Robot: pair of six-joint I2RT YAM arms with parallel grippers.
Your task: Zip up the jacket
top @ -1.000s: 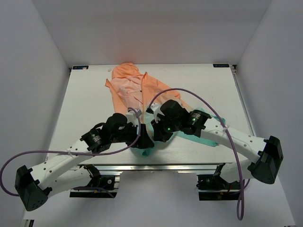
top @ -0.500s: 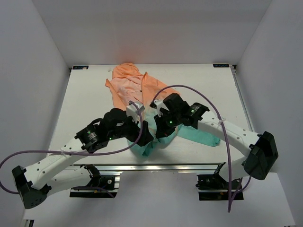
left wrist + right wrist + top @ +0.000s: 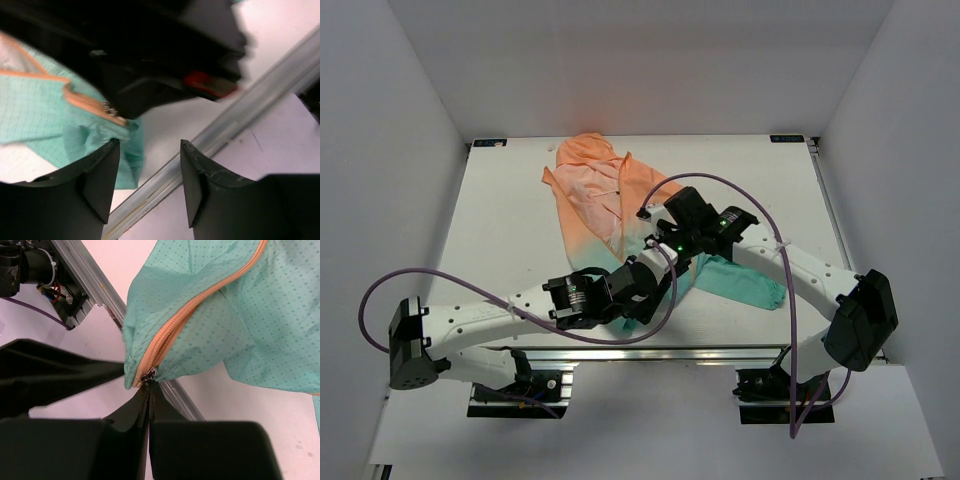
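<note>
**Item: jacket (image 3: pixel 595 195).** It lies on the surface (image 3: pixel 500 220), orange hood end farthest from me and green hem (image 3: pixel 200 340) nearest, by the metal rail (image 3: pixel 95 285). I see the hem lifted and bunched, not lying flat.

**Item: zipper (image 3: pixel 200 300).** An orange tape runs up the jacket from the hem. Its pull (image 3: pixel 149 373) sits at the very bottom of the jacket, so I judge the zipping hardly begun.

**Item: right jaws, on the right arm (image 3: pixel 705 225).** They are pressed together on the pull at the jacket's hem.

**Item: left jaws, on the left arm (image 3: pixel 590 298).** They stand moderately apart with nothing between them. They sit just beside the jacket's hem corner (image 3: pixel 120 131) and hold none of it.

**Hazards I note:**
- The hem is not anchored. If I draw the pull up the jacket now, I expect the whole thin jacket to drag and bunch, and the teeth not to close.
- The pull is small and held only at the tips, so it may slip out under load.
- Loose green cloth crowds the pull, and a fold could be drawn in and jam it.
- The left jaws may close on air or on a single layer beside the hem.
- The two arms crowd together at the jacket's hem. A careless reach risks contact, or a snag on the rail.
</note>
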